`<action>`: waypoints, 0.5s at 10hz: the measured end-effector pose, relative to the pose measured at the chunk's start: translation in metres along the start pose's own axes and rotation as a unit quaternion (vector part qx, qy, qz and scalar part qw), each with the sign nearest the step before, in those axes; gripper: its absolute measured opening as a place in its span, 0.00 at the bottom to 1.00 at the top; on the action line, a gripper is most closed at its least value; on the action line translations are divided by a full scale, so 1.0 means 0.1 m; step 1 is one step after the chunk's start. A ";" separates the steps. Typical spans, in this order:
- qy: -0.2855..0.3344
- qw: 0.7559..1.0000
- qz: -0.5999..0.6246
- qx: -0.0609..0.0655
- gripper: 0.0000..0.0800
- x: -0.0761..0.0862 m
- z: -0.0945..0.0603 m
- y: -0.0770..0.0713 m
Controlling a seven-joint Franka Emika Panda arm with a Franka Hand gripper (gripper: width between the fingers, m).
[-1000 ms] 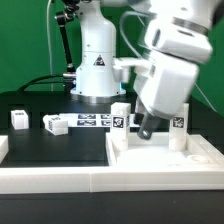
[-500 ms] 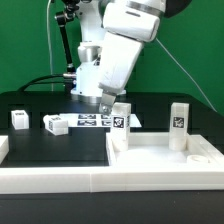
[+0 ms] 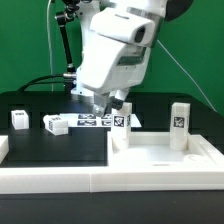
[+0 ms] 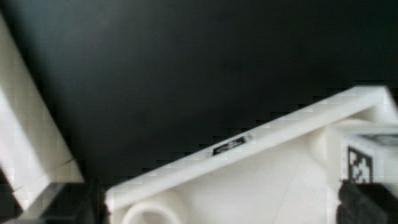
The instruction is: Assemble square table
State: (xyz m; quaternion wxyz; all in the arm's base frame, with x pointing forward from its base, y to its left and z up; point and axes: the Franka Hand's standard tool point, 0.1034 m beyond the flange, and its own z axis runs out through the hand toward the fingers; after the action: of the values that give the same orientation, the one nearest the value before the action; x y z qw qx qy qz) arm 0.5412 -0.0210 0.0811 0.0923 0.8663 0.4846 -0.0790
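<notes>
Near the partly hidden leg [image 3: 120,124], jaws wide apart, empty, in view.

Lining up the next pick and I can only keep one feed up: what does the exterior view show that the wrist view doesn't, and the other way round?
Exterior view only: two loose legs on the black table toward that view's left, the marker board, and a second upright leg on the tabletop. Wrist view only: a small dark label on the tabletop's rim. Both: the jaws wide open, holding nothing, the tabletop's corner and the tagged upright leg under the arm.
</notes>
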 end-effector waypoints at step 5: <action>0.005 0.998 0.057 0.003 0.81 -0.35 -0.20 0.15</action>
State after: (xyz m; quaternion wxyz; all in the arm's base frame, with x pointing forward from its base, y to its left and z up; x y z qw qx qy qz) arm 0.5369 -0.0533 0.1095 0.0919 0.8932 0.4343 -0.0711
